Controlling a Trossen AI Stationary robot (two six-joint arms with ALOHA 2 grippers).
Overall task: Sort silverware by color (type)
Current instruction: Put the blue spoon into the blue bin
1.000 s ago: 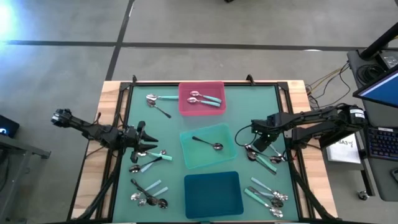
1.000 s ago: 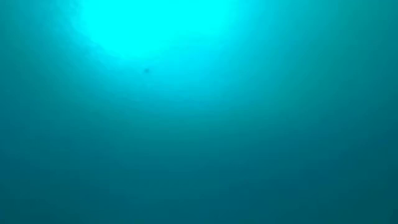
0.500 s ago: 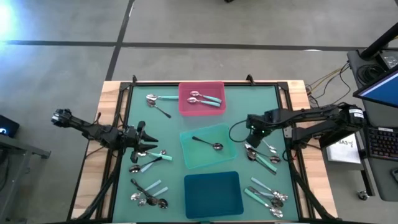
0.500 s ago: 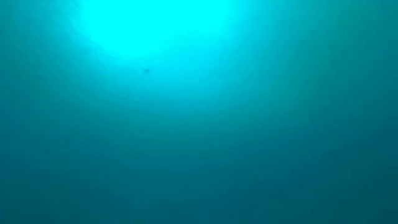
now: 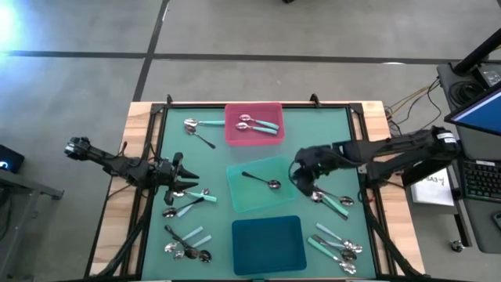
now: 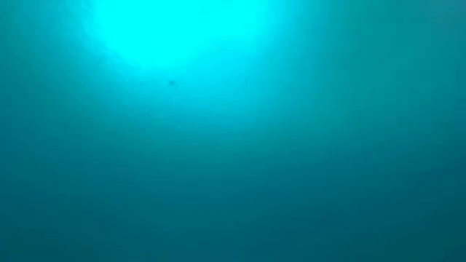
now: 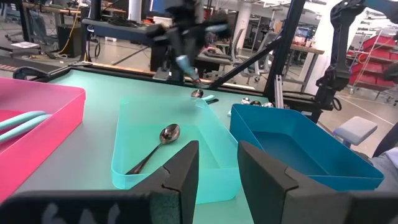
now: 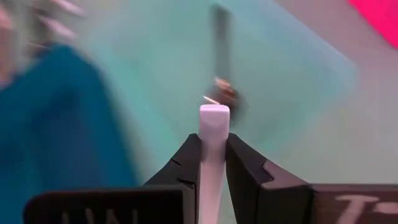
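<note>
My right gripper [image 5: 299, 180] hangs over the right edge of the mint tray [image 5: 244, 202], shut on a pale-handled spoon [image 8: 213, 134]. In that tray lies one dark-handled spoon [image 5: 262, 181]. The pink tray [image 5: 235, 137] holds two teal-handled spoons [image 5: 258, 123]. More spoons lie on the mat in clusters at the left [image 5: 188, 202] and right [image 5: 333, 200]. My left gripper [image 5: 186, 178] waits open at the table's left, near the left cluster. The low view shows only a teal blur. My right gripper pinches the spoon's pale handle [image 8: 213, 155] between its two fingers, which lie along it. The handle's squared free end [image 8: 214, 112] sticks out past the fingertips. In the left wrist view the spoon [image 7: 186, 65] hangs below the gripper, lifted clear of the table.
A dark-teal tray [image 5: 268, 241] sits near the table's near edge, below the mint tray. Further spoons lie near the near-left corner [image 5: 188, 244], the near-right corner [image 5: 337, 247] and left of the pink tray [image 5: 196, 125]. A raised frame [image 5: 156, 141] borders the green mat.
My right gripper has travelled toward the table's left, from above the right-hand spoon cluster to the mint tray's right edge. The blur in the right wrist view shows it still moving.
</note>
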